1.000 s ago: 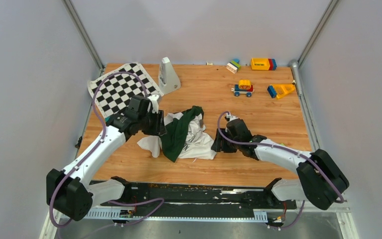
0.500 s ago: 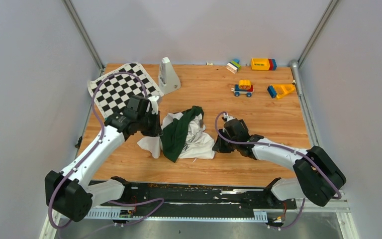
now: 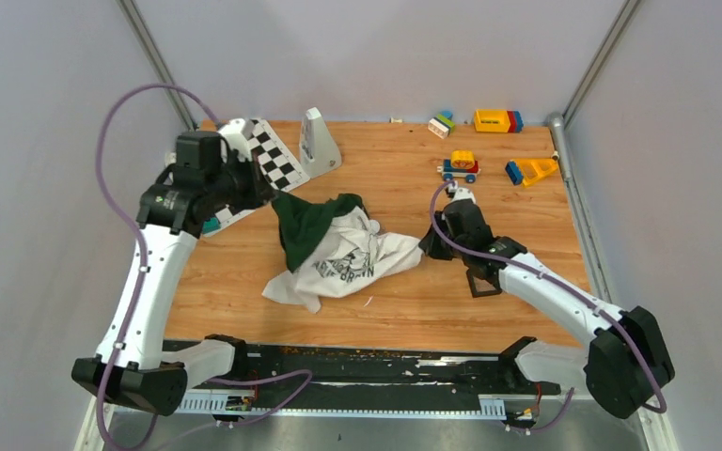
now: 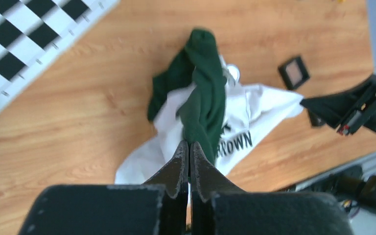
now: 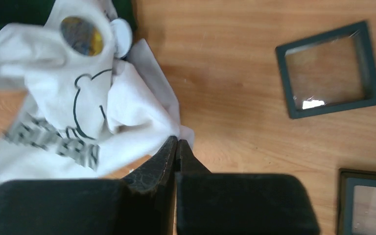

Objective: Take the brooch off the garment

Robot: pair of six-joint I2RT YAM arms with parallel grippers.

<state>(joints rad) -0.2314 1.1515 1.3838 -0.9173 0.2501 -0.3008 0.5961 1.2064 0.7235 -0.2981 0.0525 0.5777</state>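
Small round blue-and-yellow brooch [image 5: 81, 35] sits on the far-right part of the white T-shirt [image 3: 357, 263] with dark green long sleeves, which lies mid wooden table [image 3: 526, 225]. L gripper [image 4: 189, 147] jaws fully closed, apparently nipping the green sleeve at left; R gripper [image 5: 177, 143] likewise closed on the white hem at right — cloth stretched between. Brooch prob. light, stiff, slick, pin sharp — pinch its rim; shirt's floppy, so hold it taut.

The garment [image 5: 78, 98] blurs at the left edge (lettering smeared). A black tray [image 5: 367, 173] is cut off bottom right.
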